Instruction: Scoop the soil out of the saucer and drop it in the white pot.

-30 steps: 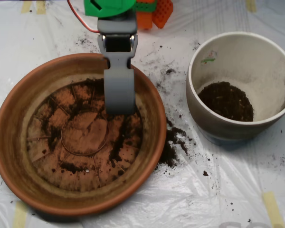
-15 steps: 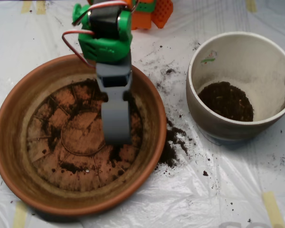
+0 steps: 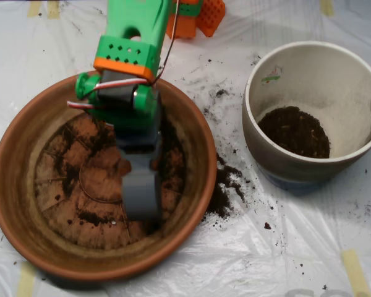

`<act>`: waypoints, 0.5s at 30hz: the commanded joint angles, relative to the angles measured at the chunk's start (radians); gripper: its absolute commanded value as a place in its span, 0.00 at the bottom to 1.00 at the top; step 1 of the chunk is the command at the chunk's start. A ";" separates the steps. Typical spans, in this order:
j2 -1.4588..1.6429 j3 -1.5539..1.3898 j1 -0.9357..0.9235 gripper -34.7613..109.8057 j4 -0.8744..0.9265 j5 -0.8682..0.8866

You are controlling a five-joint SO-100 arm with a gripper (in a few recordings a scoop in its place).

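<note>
The terracotta saucer (image 3: 5, 185) fills the left half of the overhead view. Thin streaks and crumbs of dark soil (image 3: 170, 158) lie over its ridged base, most of them near the right inner wall. My grey scoop (image 3: 141, 199) reaches down into the saucer's lower middle, its tip close to the base beside some crumbs (image 3: 94, 218). The green arm (image 3: 127, 68) hides the saucer's upper middle. On the right stands the white pot (image 3: 278, 158), holding a dark heap of soil (image 3: 294, 131) at its bottom.
Spilled soil (image 3: 224, 189) lies on the white plastic sheet between the saucer and the pot, with loose crumbs (image 3: 219, 93) scattered above. Orange blocks (image 3: 201, 15) sit at the top edge. Yellow tape strips (image 3: 353, 269) mark the sheet.
The arm has stretched forward, carrying the scoop from the saucer's upper middle down toward its lower middle. The soil in the pot and the spill look unchanged.
</note>
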State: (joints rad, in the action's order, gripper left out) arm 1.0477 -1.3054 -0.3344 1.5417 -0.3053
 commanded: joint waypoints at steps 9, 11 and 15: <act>-0.298 0.597 0.017 0.70 0.262 -0.023; -0.307 0.591 0.017 0.69 0.262 -0.025; -0.307 0.565 0.006 0.67 0.262 -0.043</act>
State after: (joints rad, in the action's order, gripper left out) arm 0.7056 -0.7777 -0.3221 1.7779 -0.3206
